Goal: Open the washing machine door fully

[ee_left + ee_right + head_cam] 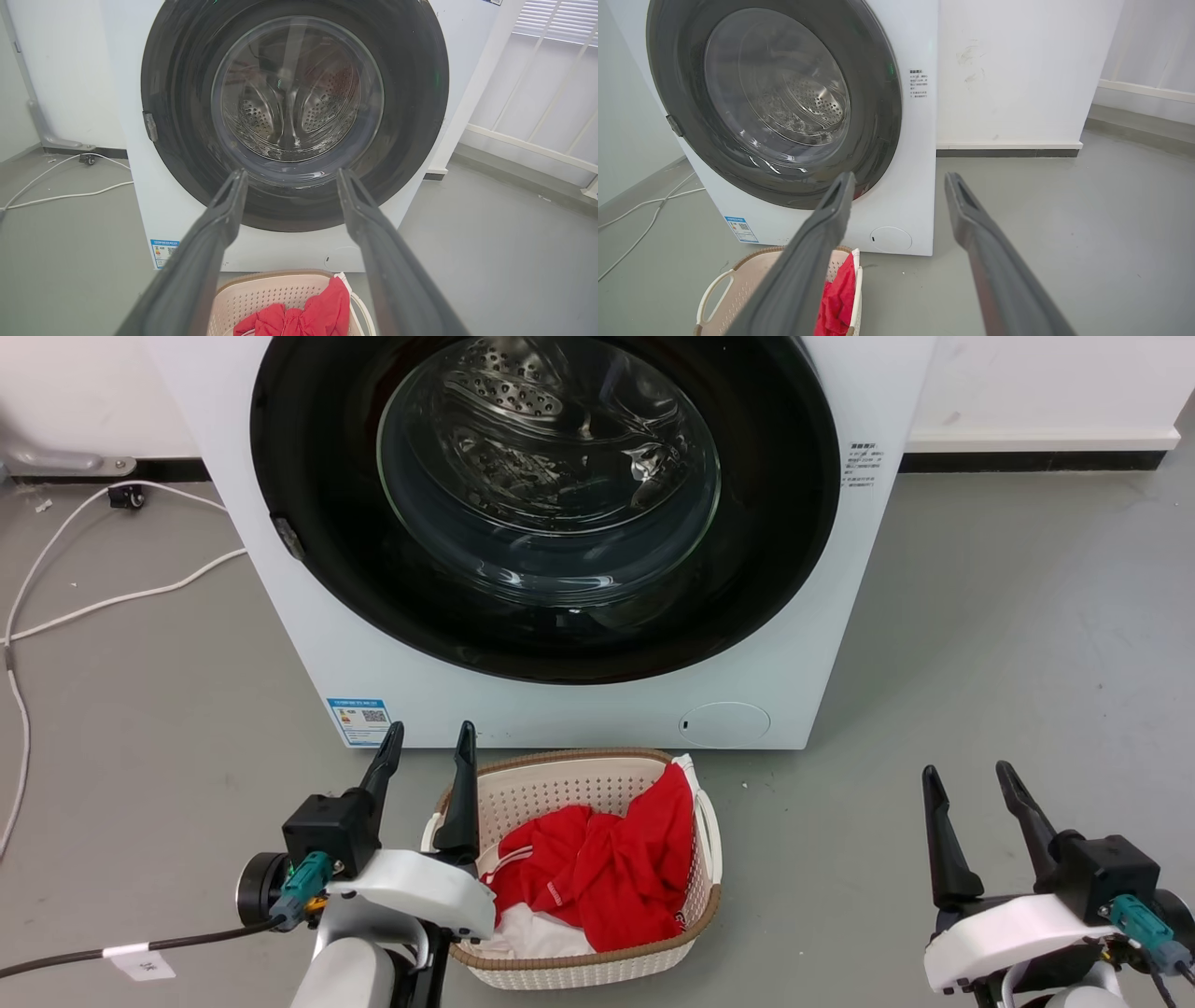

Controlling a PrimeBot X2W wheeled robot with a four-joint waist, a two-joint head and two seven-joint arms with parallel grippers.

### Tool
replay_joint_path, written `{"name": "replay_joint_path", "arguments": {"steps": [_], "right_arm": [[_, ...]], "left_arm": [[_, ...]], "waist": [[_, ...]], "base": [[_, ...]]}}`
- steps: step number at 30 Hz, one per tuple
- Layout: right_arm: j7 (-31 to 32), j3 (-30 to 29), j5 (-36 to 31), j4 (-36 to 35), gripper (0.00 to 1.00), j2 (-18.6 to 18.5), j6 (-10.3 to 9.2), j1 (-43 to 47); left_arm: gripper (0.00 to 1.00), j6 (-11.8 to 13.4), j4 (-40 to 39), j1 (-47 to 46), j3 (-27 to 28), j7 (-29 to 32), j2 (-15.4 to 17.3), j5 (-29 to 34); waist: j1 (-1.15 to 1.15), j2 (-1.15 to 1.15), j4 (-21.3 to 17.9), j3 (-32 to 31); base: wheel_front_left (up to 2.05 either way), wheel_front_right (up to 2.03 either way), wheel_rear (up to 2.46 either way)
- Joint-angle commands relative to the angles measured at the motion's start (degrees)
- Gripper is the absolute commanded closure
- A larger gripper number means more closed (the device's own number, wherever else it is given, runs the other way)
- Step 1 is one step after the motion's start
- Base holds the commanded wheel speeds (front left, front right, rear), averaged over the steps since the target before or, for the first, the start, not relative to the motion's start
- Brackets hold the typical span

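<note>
Head view shows the large round glossy black washing machine door (775,523), with its bulging clear glass window, shut flat against the front of the big white front-loading washing machine (560,709). It lies farther off than both claws and apart from them. A small grey tab (288,538) sits on the door's left rim, so the opening edge is probably left and the hinge right. The left gripper (430,730) is the nearer one to that tab. It hovers low on the near side of the machine's lower left front, by the left rim of the beige perforated plastic laundry basket (560,754) holding red cloth (616,868). Its fingers are spread, aimed at the door and touching nothing. The right gripper (966,770), also spread and empty, hangs well to the right over the grey floor (980,616).
</note>
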Motion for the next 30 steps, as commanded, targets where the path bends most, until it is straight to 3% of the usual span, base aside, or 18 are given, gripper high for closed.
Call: {"name": "replay_joint_path", "arguments": {"steps": [1, 25, 30], "right_arm": [[-0.55, 0.15, -1.5, -0.44, 0.0, 0.15, -0.02, 0.3], [-2.23, 0.26, -10.39, 0.05, 0.0, 0.22, -0.03, 1.0], [-2.3, 0.11, -9.25, 0.35, 0.0, 0.22, -0.03, 0.76]], "left_arm": [[0.0, 0.3, -0.07, -1.07, -0.15, -0.5, 0.12, 1.4], [0.0, 1.93, 0.59, -0.49, -1.71, -3.04, 0.11, 10.05], [0.0, 1.96, 0.76, 0.08, -1.54, -2.91, 0.11, 9.09]], "waist": [[0.0, 0.0, 0.09, 0.01], [0.0, 0.0, 0.92, 0.08], [0.0, 0.0, 1.03, 0.21]], "base": [[0.0, 0.0, 0.0], [0.0, 0.0, 0.0], [0.0, 0.0, 0.0]]}}
